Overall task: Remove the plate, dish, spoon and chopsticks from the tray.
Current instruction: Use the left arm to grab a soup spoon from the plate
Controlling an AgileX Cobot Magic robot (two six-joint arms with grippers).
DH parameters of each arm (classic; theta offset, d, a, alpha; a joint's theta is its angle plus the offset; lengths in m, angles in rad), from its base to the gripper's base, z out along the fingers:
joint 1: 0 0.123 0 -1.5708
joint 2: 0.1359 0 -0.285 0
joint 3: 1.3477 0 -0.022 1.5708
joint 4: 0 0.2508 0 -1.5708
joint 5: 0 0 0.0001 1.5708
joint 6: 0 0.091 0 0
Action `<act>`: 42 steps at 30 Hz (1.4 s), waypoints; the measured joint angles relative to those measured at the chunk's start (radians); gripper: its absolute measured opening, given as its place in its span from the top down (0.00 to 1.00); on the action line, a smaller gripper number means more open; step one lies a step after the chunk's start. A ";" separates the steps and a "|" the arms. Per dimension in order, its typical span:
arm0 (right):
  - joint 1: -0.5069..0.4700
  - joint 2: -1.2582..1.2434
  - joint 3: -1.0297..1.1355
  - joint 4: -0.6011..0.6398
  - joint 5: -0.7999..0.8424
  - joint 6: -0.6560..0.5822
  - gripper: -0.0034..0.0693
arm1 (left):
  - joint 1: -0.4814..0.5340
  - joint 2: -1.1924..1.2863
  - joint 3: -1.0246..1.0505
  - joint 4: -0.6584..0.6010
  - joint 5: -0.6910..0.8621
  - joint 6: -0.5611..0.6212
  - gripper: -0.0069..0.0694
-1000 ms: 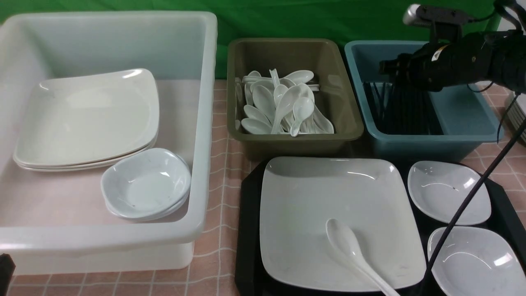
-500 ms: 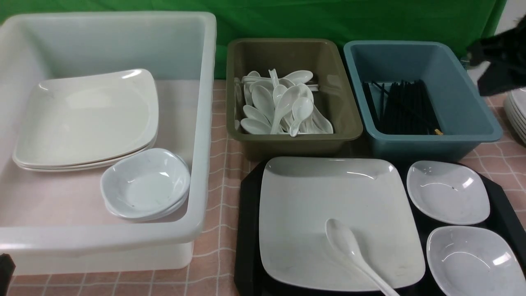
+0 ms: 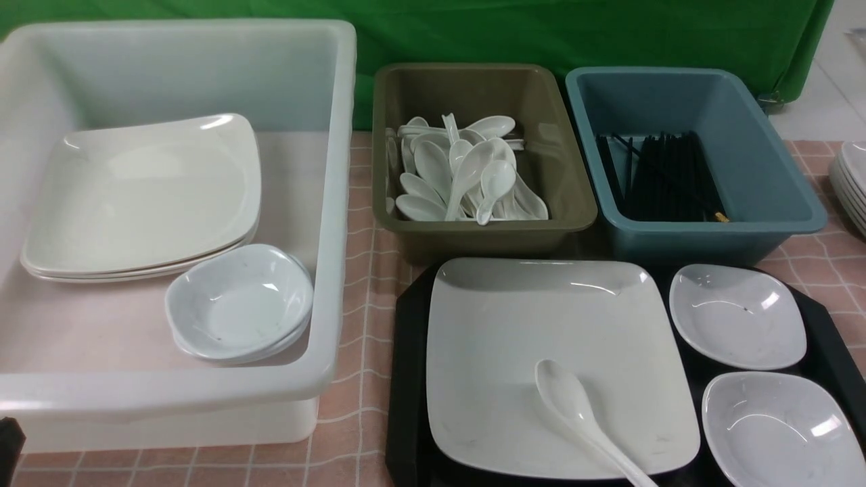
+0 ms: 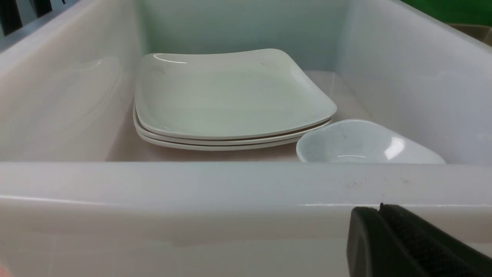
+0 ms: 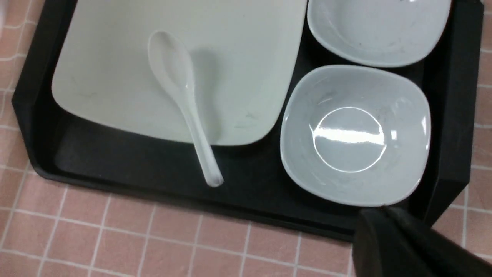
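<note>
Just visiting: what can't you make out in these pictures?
Spoon: front view, handle tip cut off by the bottom edge.
Near dish: front view, corner cut off by the frame.
Plate stack at right: front view, mostly beyond the edge.
Chopsticks in blue bin: front view, too thin and dark to count.
Tub dishes: left wrist view, lower part behind the tub wall.
Jaws: only a dark corner in each wrist view.

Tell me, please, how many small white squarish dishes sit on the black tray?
2: the far dish in the black tray's far right corner, the near dish nearer the robot, both right of the large white square plate. None seems hidden.
</note>
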 joint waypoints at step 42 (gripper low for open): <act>0.000 -0.452 0.253 0.000 -0.286 0.003 0.79 | -0.002 0.625 -0.942 -0.436 0.671 -0.197 0.89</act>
